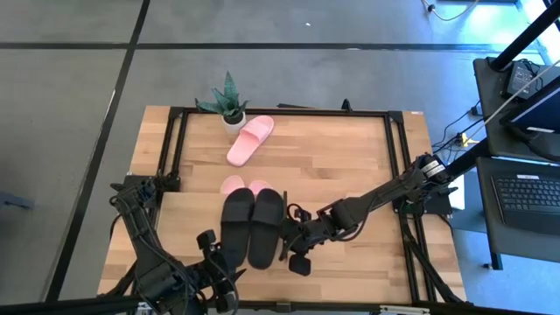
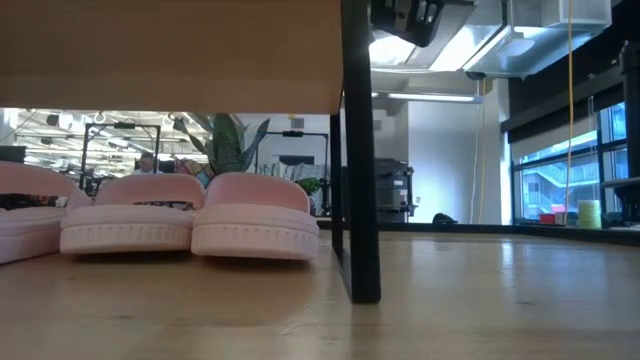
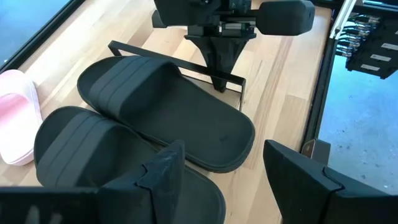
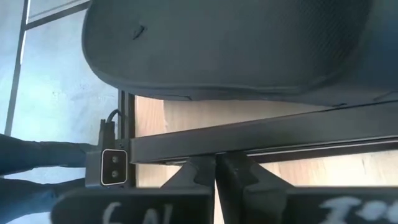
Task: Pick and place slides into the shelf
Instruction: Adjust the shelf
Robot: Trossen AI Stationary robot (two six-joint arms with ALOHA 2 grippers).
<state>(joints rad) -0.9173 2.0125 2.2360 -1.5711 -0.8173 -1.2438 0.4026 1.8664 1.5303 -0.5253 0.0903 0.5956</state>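
Two black slides (image 1: 251, 226) lie side by side, soles down, on the shelf's light-wood top (image 1: 350, 262). Two pink slides (image 1: 246, 185) stick out from under its far edge; the low view shows them (image 2: 190, 215) standing below the board (image 2: 170, 50). A third pink slide (image 1: 250, 138) lies farther off by a potted plant. My right gripper (image 1: 293, 241) is shut, beside the right black slide (image 3: 186, 112). My left gripper (image 3: 230, 174) is open at the black slides' heel ends; the fingers touch nothing that I can see. My right gripper (image 4: 216, 169) comes slanting down from the table's right with its fingers shut. Their tips stand at a thin black bar (image 4: 261, 140) running along the right black slide's outer side (image 4: 236, 68). Whether they touch the bar or the slide, I cannot tell.
A potted plant (image 1: 229, 105) stands at the table's far edge. A black metal frame (image 1: 398, 157) rims the table, and a shelf leg (image 2: 358, 150) stands in the low view. Bare wood lies to the right of the slides (image 1: 341, 157).
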